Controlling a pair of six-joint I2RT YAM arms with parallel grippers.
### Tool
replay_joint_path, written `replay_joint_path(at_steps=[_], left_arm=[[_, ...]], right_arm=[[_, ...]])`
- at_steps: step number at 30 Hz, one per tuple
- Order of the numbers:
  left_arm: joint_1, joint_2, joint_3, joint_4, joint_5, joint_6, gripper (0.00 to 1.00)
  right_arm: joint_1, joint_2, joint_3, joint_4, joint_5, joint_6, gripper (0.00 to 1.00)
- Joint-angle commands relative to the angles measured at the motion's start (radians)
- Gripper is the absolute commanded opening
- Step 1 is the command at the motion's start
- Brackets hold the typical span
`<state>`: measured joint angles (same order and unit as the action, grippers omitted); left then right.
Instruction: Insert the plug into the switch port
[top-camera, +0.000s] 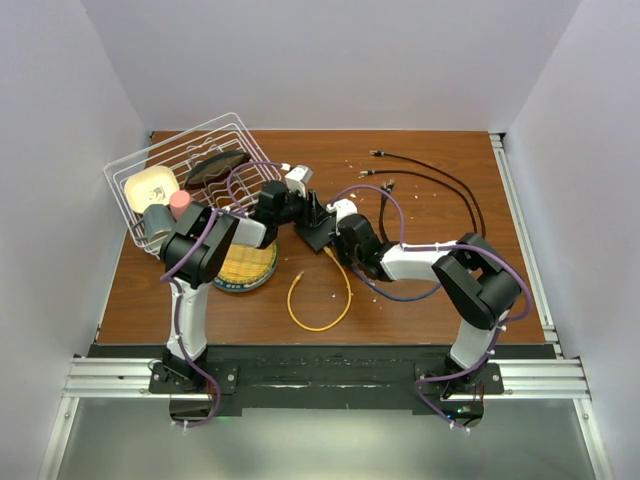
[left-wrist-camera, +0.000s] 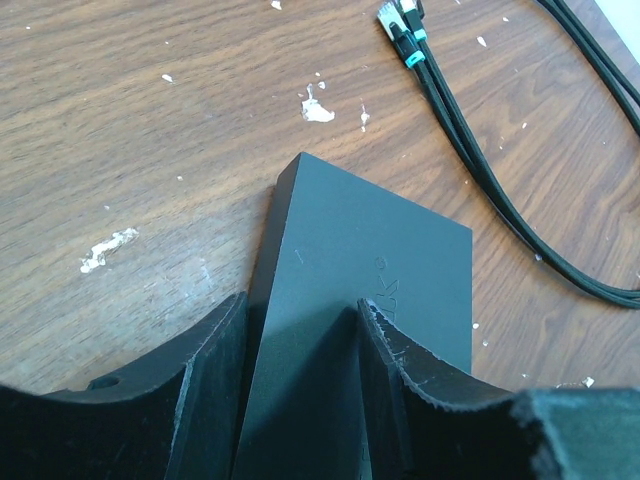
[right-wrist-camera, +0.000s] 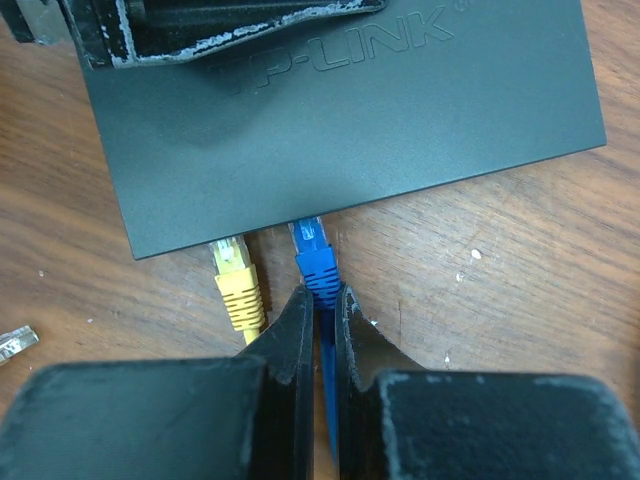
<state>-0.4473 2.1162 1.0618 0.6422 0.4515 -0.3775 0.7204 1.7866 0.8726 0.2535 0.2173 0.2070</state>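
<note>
The black switch lies mid-table, and also shows in the left wrist view and the right wrist view. My left gripper is closed around one end of it. My right gripper is shut on the blue plug. The plug's tip is at the port edge of the switch, partly under it. A yellow plug sits at the same edge just left of the blue one. Its yellow cable loops toward the near edge.
A white wire dish rack with a bowl and cups stands at the back left. A yellow plate lies under the left arm. Black cables run across the back right. A clear loose plug lies to the left.
</note>
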Motion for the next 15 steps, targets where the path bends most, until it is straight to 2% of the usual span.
replay_joint_path(at_steps=[1, 8, 15], left_arm=[[-0.297, 0.031, -0.076, -0.388, 0.586, -0.110, 0.24], [-0.249, 0.047, -0.046, -0.406, 0.507, -0.101, 0.37], [-0.110, 0.024, -0.040, -0.429, 0.432, -0.095, 0.49]], right_arm=[[-0.039, 0.002, 0.128, 0.590, 0.012, 0.020, 0.00], [-0.041, -0.058, -0.012, 0.563, -0.036, 0.046, 0.00], [-0.039, -0.088, -0.110, 0.497, -0.084, 0.066, 0.00]])
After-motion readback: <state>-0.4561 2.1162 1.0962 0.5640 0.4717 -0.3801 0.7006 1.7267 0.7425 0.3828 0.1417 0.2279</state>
